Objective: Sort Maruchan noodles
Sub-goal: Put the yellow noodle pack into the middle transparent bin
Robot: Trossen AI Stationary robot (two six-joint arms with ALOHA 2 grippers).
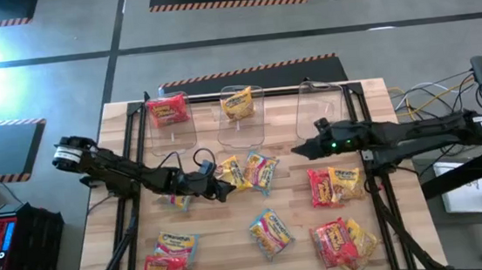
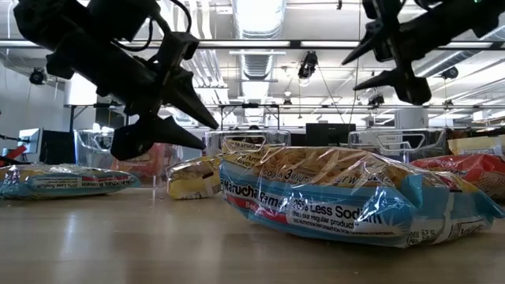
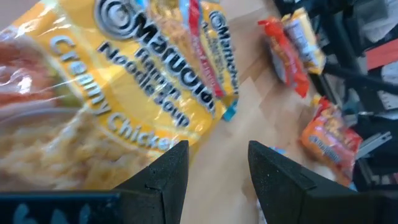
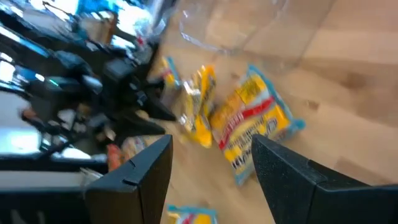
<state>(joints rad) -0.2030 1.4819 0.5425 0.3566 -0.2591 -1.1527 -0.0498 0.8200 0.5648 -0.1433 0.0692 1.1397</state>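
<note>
Sorting has barely begun — 1 red packet [image 1: 168,112] and 1 yellow packet [image 1: 238,104] sit in clear bins [image 1: 322,110]; the rest lie loose on the table [image 1: 234,258]. Left gripper [image 1: 226,191] spread, empty, beside a yellow Creamy Chicken packet [image 1: 233,173] — right gripper [image 1: 297,151] spread, hovering.

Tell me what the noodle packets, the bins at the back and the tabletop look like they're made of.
Noodle packets: thin glossy plastic film, crinkled and catching glare. Bins: clear, seemingly rigid plastic; the table shows through them. Tabletop: light wood, apparently planks, with visible grain and a matte finish.
</note>
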